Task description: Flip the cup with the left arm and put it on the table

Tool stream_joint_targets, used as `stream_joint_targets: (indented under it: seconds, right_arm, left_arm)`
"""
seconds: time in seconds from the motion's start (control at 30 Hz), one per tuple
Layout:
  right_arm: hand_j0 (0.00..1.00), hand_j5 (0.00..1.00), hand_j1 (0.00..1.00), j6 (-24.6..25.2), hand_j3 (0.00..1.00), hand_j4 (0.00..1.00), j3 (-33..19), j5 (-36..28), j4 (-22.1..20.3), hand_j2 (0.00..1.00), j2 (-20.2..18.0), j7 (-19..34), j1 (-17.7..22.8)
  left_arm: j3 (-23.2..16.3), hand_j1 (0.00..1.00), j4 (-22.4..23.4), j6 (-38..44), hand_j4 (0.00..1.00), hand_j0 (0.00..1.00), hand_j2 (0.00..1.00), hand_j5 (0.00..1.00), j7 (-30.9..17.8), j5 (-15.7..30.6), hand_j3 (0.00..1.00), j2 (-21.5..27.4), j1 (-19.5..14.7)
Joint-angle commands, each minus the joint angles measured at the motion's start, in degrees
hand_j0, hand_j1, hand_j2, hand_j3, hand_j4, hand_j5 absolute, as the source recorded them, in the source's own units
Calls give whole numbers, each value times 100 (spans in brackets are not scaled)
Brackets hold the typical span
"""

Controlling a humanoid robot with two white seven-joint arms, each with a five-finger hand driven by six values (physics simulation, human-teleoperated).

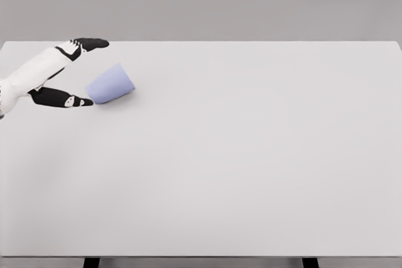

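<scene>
- The cup (111,84) is lying on its side near the far left corner of the worktop (251,174), its axis running slantwise, one end turned toward the far right and the other toward the left hand (78,73).
- The left hand is reaching in from the left edge with its fingers spread wide and gripping nothing: one dark finger (91,44) is pointing out beyond the cup on its far side, and another dark fingertip (80,101) is sitting just at the cup's near, lower-left end, possibly touching it; contact is hard to judge from this view.
- Risk of rolling: the cup is resting on its curved wall, so a nudge from that near fingertip is likely to send it rolling toward the far edge or away to the right before the fingers are closing.
- Risk of a weak pinch: with the fingers straddling the cup this loosely, closing off-centre is likely to squeeze it out sideways.
- Risk in the flip: a shallow hold is likely to let the cup slip while turning and topple on landing.
- The right arm is not showing.
</scene>
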Motion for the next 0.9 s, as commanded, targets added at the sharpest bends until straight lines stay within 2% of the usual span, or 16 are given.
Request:
stream_joint_targets:
  seconds: [0.0,0.07,0.1,0.2,0.3,0.5,0.63,0.73,0.83,0.87]
  right_arm:
    - [100,100,100,0,100,100,1,1,1,100,0,1,0]
    - [100,100,100,0,100,100,1,1,1,100,0,1,0]
    - [100,100,100,0,100,100,1,1,1,100,0,1,0]
    - [100,100,100,0,100,100,1,1,1,100,0,1,0]
    - [100,100,100,0,100,100,1,1,1,100,0,1,0]
    - [100,100,100,0,100,100,1,1,1,100,0,1,0]
    - [100,100,100,0,100,100,1,1,1,100,0,1,0]
    - [100,100,100,0,100,100,1,1,1,100,0,1,0]
    - [100,100,100,0,100,100,1,1,1,100,0,1,0]
    - [100,100,100,0,100,100,1,1,1,100,0,1,0]
  left_arm:
    - [-2,100,-403,408,100,100,100,100,-3,20,100,8,0]
    - [-2,100,-798,1366,100,100,100,100,5,99,100,-1,9]
    - [-2,100,-860,1604,100,100,100,100,5,108,100,-18,0]
    - [-37,100,-1220,3027,100,100,100,100,14,125,100,-80,-61]
    - [-125,100,-1414,3960,100,100,100,100,58,327,100,-106,-193]
    - [-599,100,-1431,5111,100,100,100,100,84,354,100,-669,-606]
    - [-643,100,-1458,5639,100,100,100,100,84,600,100,-713,-641]
    - [-643,100,-1458,6025,100,100,100,100,111,591,100,-932,-694]
    - [-643,100,-1458,6385,100,100,100,100,743,582,100,-1090,-694]
    - [-643,100,-1458,6518,100,100,100,100,823,591,100,-1099,-694]
